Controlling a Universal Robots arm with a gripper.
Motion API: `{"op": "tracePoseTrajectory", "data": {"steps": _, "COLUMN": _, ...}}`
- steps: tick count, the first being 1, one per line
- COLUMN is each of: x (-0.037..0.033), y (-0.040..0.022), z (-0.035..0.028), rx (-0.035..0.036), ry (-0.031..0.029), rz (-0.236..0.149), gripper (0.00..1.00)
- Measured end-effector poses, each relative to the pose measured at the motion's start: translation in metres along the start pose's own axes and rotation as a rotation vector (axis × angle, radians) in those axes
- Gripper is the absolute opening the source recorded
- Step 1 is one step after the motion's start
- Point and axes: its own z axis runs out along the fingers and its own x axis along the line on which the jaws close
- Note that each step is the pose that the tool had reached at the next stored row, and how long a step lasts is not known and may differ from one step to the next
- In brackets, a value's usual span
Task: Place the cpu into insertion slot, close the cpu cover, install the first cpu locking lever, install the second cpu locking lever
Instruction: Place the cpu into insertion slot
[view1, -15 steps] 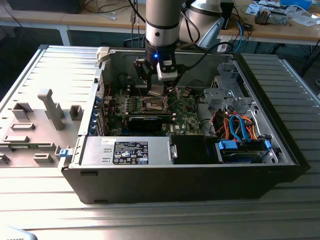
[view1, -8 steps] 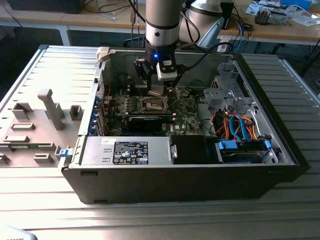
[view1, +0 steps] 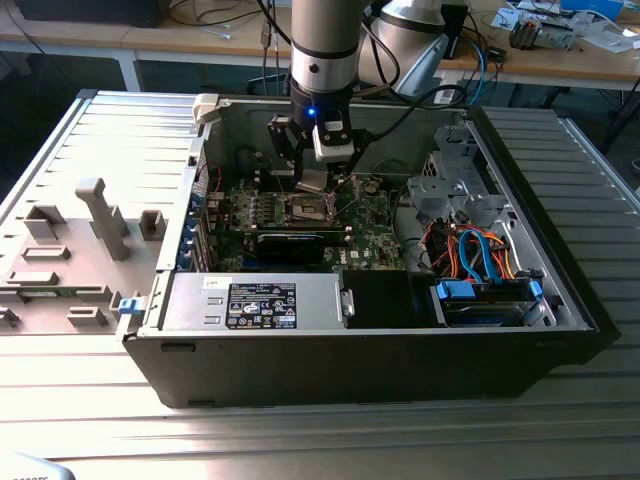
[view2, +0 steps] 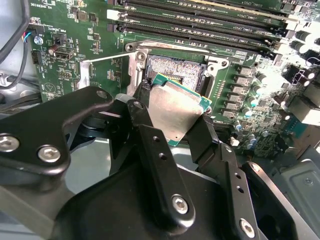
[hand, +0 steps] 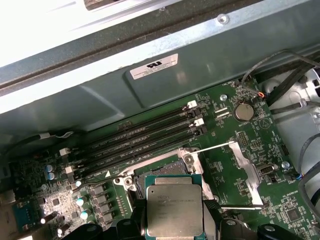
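The gripper (view2: 172, 120) is closed on the cpu (view2: 170, 107), its black fingers (view2: 204, 134) pressing two opposite edges of the chip, silver top facing the second wrist camera. The cpu is tilted, not level, and sits over the slot (hand: 169, 170). Part of the slot's dark centre shows past the chip's far edge in both wrist views. Whether the chip touches the slot cannot be told. In the exterior view the slot lies just at 6 o'clock of the cpu. The cover (hand: 247, 167) is swung open beside the slot, clear of the chip, with a thin wire lever (hand: 215, 148) along its edge. The memory slots (hand: 145, 135) run past the slot on the green board (view1: 372, 238). In the exterior view a black card (view1: 290, 243) lies at 6 o'clock of the slot, and a drive cage (view1: 450, 185) at 3 o'clock, all inside the open case (view1: 400, 350)
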Motion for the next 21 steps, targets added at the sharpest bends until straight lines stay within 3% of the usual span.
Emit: {"op": "tracePoseTrajectory", "data": {"steps": 21, "x": 0.0, "y": 0.0, "z": 0.0001, "rx": -0.0003, "ry": -0.0012, "rz": 0.016, "gripper": 0.54}}
